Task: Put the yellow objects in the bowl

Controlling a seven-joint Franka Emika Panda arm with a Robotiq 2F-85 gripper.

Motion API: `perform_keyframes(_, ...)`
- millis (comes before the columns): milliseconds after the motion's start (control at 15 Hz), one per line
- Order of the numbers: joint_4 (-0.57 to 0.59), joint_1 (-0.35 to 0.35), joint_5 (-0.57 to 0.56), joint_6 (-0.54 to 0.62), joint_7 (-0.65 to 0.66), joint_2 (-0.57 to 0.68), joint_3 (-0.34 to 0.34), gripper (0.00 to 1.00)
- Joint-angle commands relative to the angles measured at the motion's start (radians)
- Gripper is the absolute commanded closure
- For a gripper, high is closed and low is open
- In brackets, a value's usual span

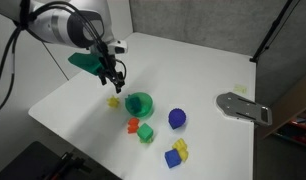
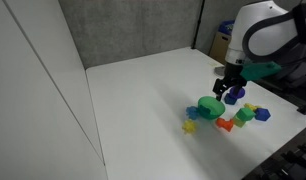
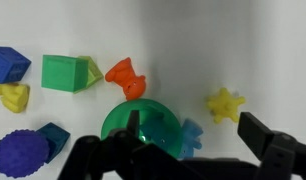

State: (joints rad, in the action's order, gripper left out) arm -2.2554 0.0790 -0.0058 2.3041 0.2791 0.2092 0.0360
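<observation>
The green translucent bowl (image 3: 141, 128) stands on the white table, seen in both exterior views (image 1: 139, 103) (image 2: 210, 106). The yellow star (image 3: 225, 104) lies on the table beside it (image 1: 113, 101) (image 2: 190, 127). The blocky yellow piece (image 3: 13, 95) lies further off, next to a blue block (image 3: 8, 63), and shows in an exterior view (image 1: 181, 149). My gripper (image 3: 193, 128) (image 1: 113, 75) (image 2: 230, 90) is open and empty. It hovers above the table between the bowl and the star. The bowl looks empty.
A small blue piece (image 3: 190, 135) lies against the bowl. An orange piece (image 3: 125, 75), a green cube (image 3: 61, 72) and a blue ball (image 3: 20, 152) lie nearby. A grey flat object (image 1: 243, 106) rests near the table's edge.
</observation>
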Motion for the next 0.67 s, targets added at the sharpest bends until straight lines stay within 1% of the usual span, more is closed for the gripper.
perform_keyframes(0, 0.021, 0.047, -0.021, -0.002, 0.08, 0.051, 0.009, 0.0)
perform_keyframes(400, 0.061, 0.113, -0.024, 0.072, 0.128, 0.158, 0.012, 0.0)
perform_keyframes(600, 0.097, 0.132, -0.007, 0.127, 0.143, 0.215, 0.01, 0.0)
